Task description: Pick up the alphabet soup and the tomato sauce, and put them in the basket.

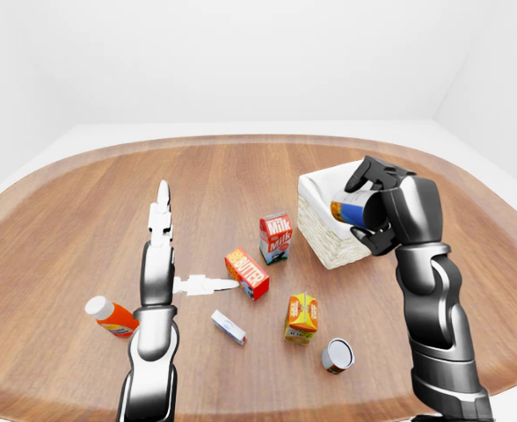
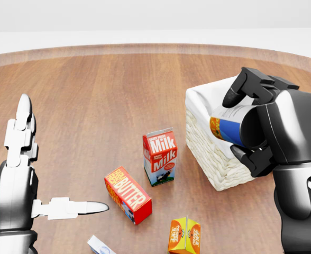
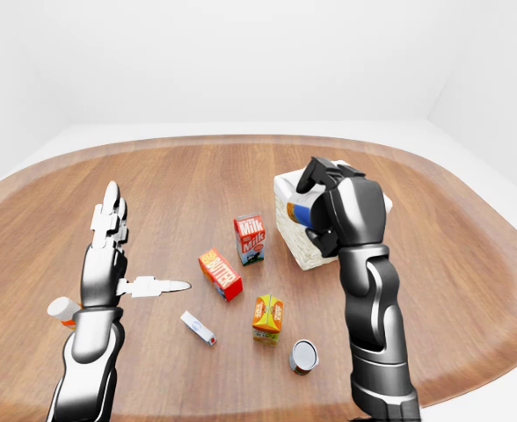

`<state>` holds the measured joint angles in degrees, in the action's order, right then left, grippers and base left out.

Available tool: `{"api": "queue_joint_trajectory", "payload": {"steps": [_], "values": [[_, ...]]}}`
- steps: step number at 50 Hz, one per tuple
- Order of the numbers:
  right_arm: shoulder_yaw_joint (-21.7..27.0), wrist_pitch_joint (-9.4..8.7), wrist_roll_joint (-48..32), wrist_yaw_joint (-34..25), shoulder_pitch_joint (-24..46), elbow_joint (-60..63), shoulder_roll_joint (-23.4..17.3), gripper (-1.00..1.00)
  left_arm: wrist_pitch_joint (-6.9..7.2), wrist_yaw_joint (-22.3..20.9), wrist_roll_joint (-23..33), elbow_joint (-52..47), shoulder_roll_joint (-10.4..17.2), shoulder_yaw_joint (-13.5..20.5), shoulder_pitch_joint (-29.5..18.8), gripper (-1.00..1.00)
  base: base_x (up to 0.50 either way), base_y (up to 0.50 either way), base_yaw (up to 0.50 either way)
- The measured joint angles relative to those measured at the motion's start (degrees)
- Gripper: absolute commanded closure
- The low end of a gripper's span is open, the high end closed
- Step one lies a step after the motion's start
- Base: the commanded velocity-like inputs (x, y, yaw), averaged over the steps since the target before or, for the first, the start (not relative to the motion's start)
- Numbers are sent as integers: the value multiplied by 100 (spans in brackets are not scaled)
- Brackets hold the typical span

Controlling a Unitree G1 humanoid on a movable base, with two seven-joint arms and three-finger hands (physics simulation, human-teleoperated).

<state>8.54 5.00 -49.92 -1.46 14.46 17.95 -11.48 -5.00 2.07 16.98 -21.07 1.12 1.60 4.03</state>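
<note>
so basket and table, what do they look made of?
Basket: looks like pale woven wicker, with ribbed weave on its walls and a white liner, likely cloth, folded over the rim. Table: looks like wood or wood-look laminate, brown plank grain, satin sheen.

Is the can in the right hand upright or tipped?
Tipped: the can lies sideways in the right hand, short of the basket.

The right hand (image 2: 261,124) is shiny black plastic and holds a smooth, glossy can (image 2: 230,127). Beyond it, the basket (image 2: 208,148) is rough woven straw with soft white cloth. The table (image 2: 102,95) is smooth wood.
</note>
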Motion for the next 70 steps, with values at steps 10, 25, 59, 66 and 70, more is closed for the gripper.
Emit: {"api": "queue_joint_trajectory", "payload": {"steps": [10,25,59,66,70], "values": [[-114,0,-81,315,573,-906,-167,100,0,-1,-2,8,0,5,-12,-100,0,0,0],[-276,0,-238,676,1367,-2105,-331,100,0,6,-3,-34,-5,0,-18,-100,0,0,0],[-786,0,-579,2485,3573,-6638,-526,100,0,10,-13,8,2,0,-39,-100,0,0,0],[-875,0,-668,2727,4019,-7401,-556,100,0,12,-12,15,1,-2,-35,-100,0,0,0],[-922,0,-706,2849,4223,-7795,-565,100,0,9,-13,9,1,-3,-28,-100,0,0,0]]}}
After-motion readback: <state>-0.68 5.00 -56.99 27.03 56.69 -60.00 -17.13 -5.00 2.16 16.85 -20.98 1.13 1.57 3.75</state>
